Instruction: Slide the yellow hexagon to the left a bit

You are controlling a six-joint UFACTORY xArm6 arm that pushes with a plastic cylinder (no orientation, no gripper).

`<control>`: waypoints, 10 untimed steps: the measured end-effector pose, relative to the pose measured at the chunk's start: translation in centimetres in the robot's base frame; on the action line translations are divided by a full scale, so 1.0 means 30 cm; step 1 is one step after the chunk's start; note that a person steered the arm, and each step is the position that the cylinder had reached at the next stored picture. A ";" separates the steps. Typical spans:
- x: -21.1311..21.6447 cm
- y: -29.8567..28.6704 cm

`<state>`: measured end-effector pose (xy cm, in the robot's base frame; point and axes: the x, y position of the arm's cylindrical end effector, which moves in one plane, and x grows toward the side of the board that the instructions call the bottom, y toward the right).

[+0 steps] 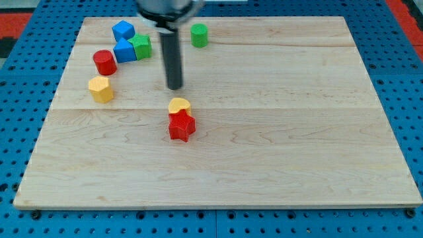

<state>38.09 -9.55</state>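
I had no claw to report as wide, narrow or holding; my arm ended in a plain dark rod, and my tip [174,86] rested on the worktop [297,132] toward the view's upper middle. Nearest to it, just toward the view's bottom, sat a yellow rounded block [179,105], touching a red star-shaped block [182,127] right below it. My tip stood close above that pair but apart from them.

The yellow hexagon [101,88], the piece I was meant to shift, lay well off to the view's left of my tip, near the worktop's left edge. Just above it stood a red cylinder [104,62]. Farther toward the view's top were a blue block [125,51], a green block [141,47] touching it, and another blue block [123,30] behind them. A green cylinder [199,35] stood alone to the right of my rod.

As I judged it, the push had not begun: nothing touched the hexagon. I was on its right side, which suited a leftward shove, but I had yet to cross over and make contact.
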 end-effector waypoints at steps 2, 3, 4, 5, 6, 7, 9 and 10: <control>-0.030 -0.258; -0.028 -0.390; 0.119 -0.348; 0.128 -0.296; 0.239 -0.269; 0.239 -0.370; 0.239 -0.574; 0.318 -0.509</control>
<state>47.63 -24.82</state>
